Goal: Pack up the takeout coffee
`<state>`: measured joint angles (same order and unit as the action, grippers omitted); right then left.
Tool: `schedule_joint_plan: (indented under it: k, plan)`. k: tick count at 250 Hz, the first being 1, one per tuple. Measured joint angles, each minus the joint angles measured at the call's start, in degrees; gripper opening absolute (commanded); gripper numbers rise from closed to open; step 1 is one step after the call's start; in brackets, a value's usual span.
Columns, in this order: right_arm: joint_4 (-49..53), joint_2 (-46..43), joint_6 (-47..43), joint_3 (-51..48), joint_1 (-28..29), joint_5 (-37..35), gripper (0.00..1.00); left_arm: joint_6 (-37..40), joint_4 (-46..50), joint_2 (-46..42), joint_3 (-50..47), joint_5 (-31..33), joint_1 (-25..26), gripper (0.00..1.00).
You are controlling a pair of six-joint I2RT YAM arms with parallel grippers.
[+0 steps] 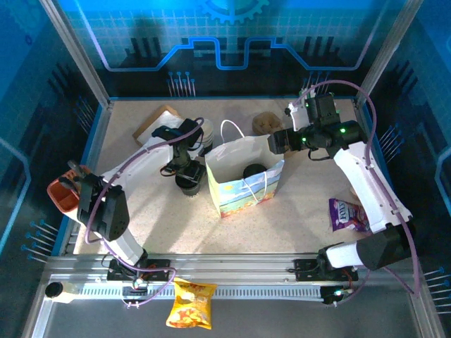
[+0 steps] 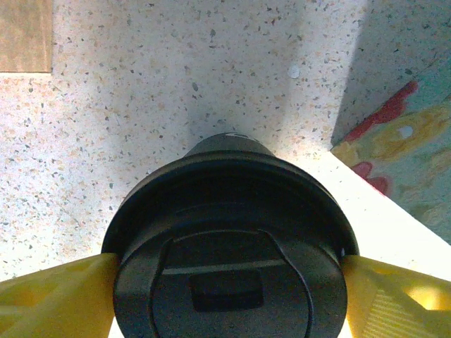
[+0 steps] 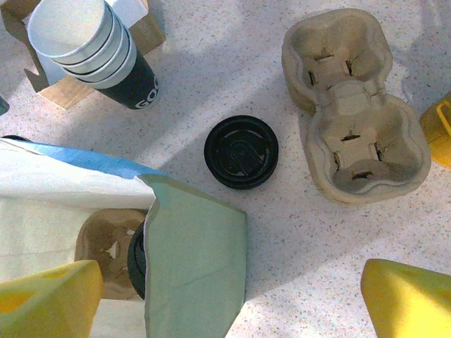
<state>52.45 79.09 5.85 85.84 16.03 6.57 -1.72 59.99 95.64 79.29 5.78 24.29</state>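
Left tool (image 2: 229,274) snug on both sides of takeout coffee (image 2: 225,211); right tool (image 3: 229,296) wide, empty.

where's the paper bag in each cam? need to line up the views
Top external: paper bag at table centre, standing open.
Left wrist: its printed wall at the right edge.
Right wrist: its open mouth and side wall in the lower left.
Shared landmark: the speckled tabletop.

White letters "GOO" stand on the dark cup (image 3: 137,88) under the stack. The purple packet (image 1: 347,215) carries print too small to read.
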Motion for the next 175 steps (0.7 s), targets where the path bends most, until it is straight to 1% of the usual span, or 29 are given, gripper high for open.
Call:
schedule_joint_plan:
  k: [175]
  plan:
    - [-0.02, 0.04, -0.35, -0.59, 0.02, 0.0, 0.95, 0.66, 1.9, 1.11, 1.68, -0.04, 0.0, 0.8]
